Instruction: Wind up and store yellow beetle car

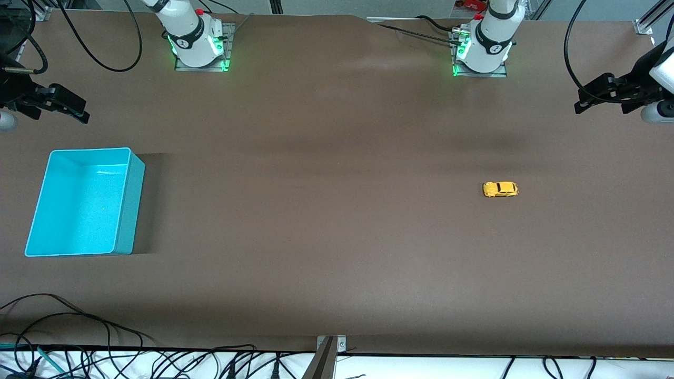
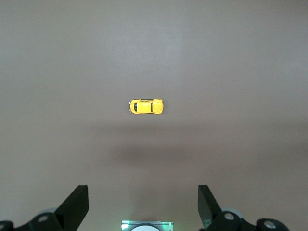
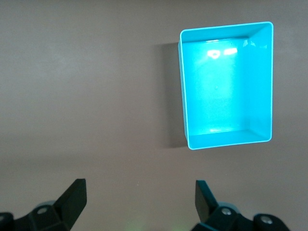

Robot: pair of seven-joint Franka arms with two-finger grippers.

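Note:
The yellow beetle car [image 1: 500, 189] lies on its wheels on the brown table toward the left arm's end, and also shows in the left wrist view [image 2: 146, 106]. The turquoise bin [image 1: 126, 205] stands empty toward the right arm's end, and also shows in the right wrist view [image 3: 262, 82]. My left gripper [image 1: 590, 100] hangs high over the left arm's end of the table, open and empty [image 2: 143, 192], well apart from the car. My right gripper [image 1: 73, 108] hangs high over the right arm's end, open and empty [image 3: 139, 185], apart from the bin.
The two arm bases [image 1: 197, 39] [image 1: 482, 45] stand on the table's edge farthest from the front camera. Loose black cables [image 1: 79, 337] lie along the table's edge nearest the camera. A metal bracket [image 1: 330, 345] sits at the middle of that edge.

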